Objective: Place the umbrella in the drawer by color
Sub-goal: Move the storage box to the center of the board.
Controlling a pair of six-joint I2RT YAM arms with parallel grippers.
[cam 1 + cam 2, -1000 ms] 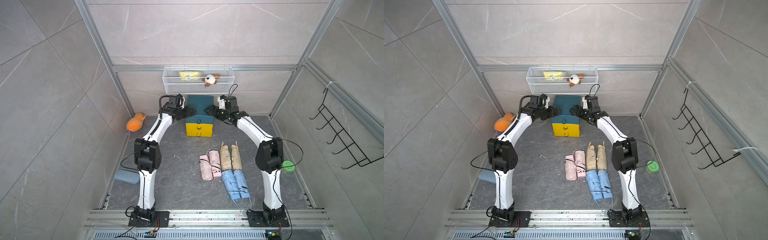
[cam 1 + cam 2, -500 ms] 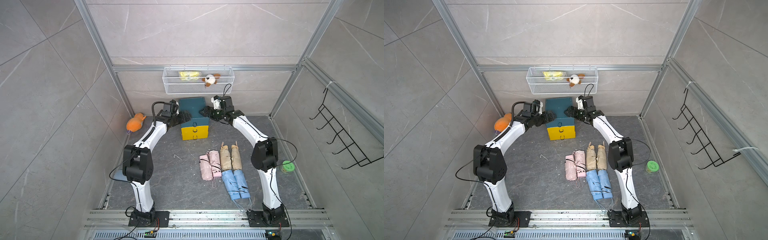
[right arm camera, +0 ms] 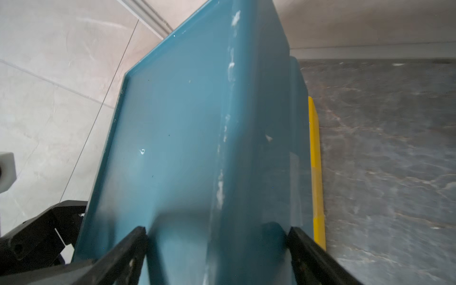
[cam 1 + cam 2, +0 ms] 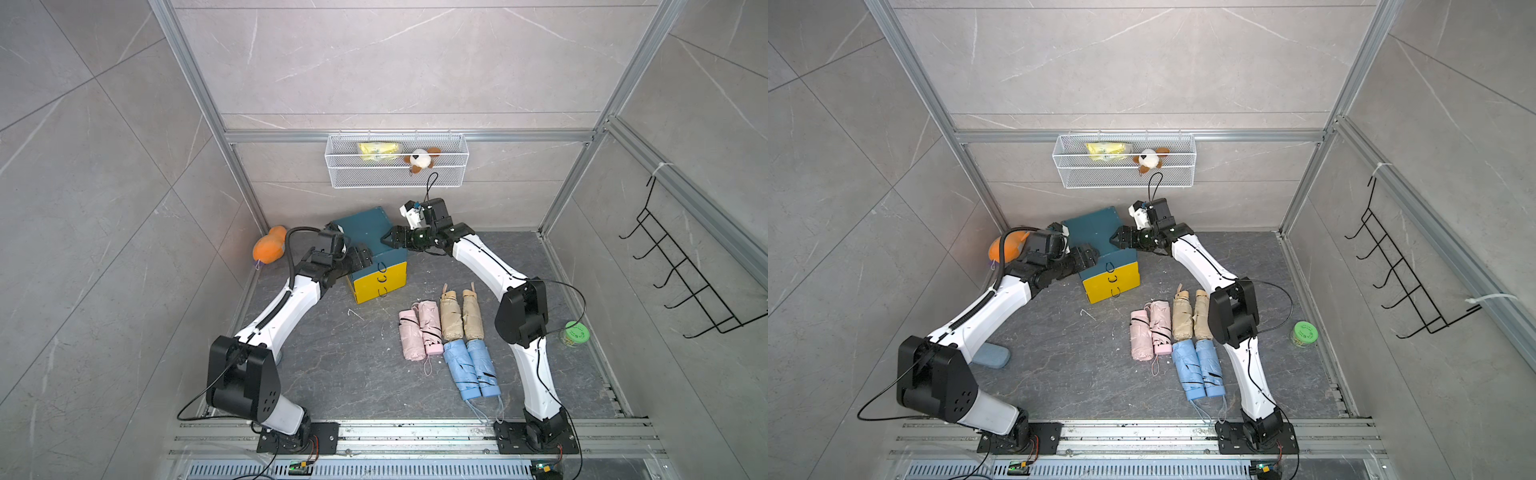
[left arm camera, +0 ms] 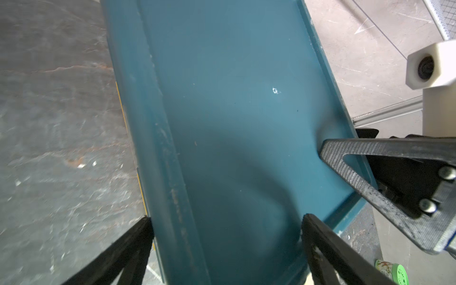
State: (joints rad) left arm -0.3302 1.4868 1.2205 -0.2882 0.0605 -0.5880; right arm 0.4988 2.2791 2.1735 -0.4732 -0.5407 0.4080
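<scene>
A teal cabinet (image 4: pixel 365 230) with yellow drawer fronts (image 4: pixel 380 282) stands turned askew near the back wall. It is squeezed between my two arms. My left gripper (image 4: pixel 365 257) (image 5: pixel 225 219) presses its left side with jaws spread wide. My right gripper (image 4: pixel 386 241) (image 3: pixel 217 229) is also open and straddles its upper right edge. The drawers are shut. On the floor in front lie folded umbrellas in pairs: two pink (image 4: pixel 419 332), two beige (image 4: pixel 461 316) and two blue (image 4: pixel 471 368). No gripper touches them.
An orange plush (image 4: pixel 268 249) lies in the back left corner. A wire basket (image 4: pixel 397 166) hangs on the back wall. A green-lidded jar (image 4: pixel 575 332) stands at the right edge, a blue-grey pad (image 4: pixel 992 357) at the left, and a black hook rack (image 4: pixel 681 282) on the right wall.
The cabinet has slid left and towards the front and has turned. Both arms moved with it, and the left arm has folded lower.
</scene>
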